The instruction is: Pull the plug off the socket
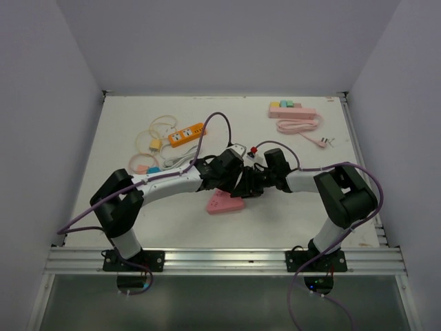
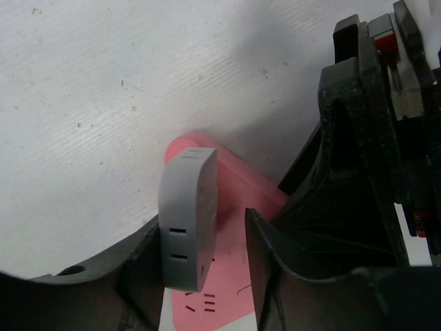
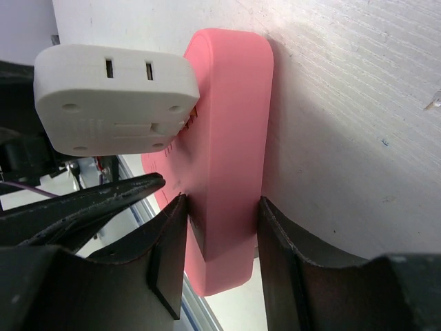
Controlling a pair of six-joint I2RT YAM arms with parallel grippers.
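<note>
Now | left gripper: spread around the grey plug, touching one side, with a gap at the other | plug: on the face of the pink socket, middle of the table | right gripper: pinching the socket by its front and back

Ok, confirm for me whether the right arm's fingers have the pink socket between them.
Yes, the right wrist view shows the pink socket sitting between the two dark fingers, one pressed against each side.
</note>
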